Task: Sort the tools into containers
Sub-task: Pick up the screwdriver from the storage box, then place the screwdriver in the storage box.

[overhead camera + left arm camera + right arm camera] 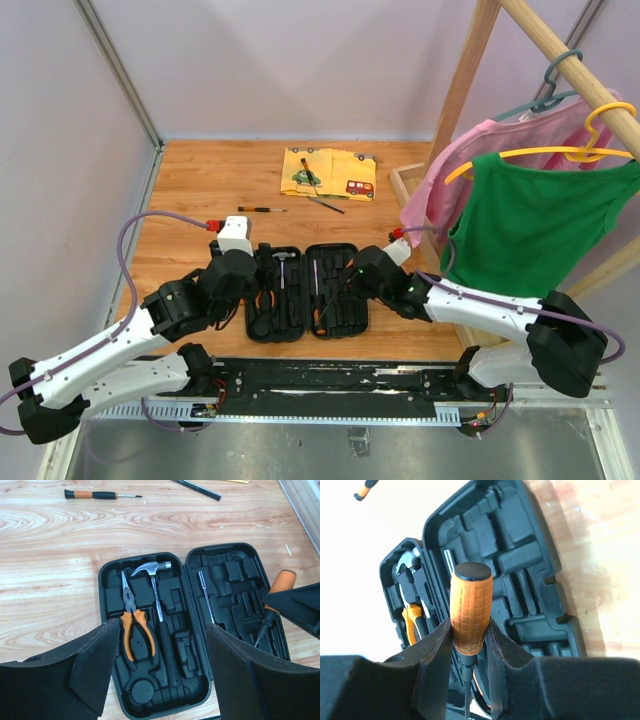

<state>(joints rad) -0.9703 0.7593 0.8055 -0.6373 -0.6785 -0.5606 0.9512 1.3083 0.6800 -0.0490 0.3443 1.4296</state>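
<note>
Right gripper (470, 630) clamped low on the orange-handled screwdriver (471, 605), jaws narrowed onto the handle, shaft pointing down over the 3 o'clock side of the open tool case (232, 580); left gripper (163, 647) spread wide, holding nothing, above the left half, where pliers (132, 615) and hammer (152, 570) lie seated. Likely fault: the rounded, cross-hatched plastic handle pivots in the grip, so the thin steel shaft misses its narrow moulded slot, or levers the unanchored case across the smooth wooden table (190, 200). Case matt black plastic, oblong, round-cornered; a small screwdriver (260, 209) lies at 11 o'clock from it; yellow cloth (328, 172) at 12 o'clock.
</note>
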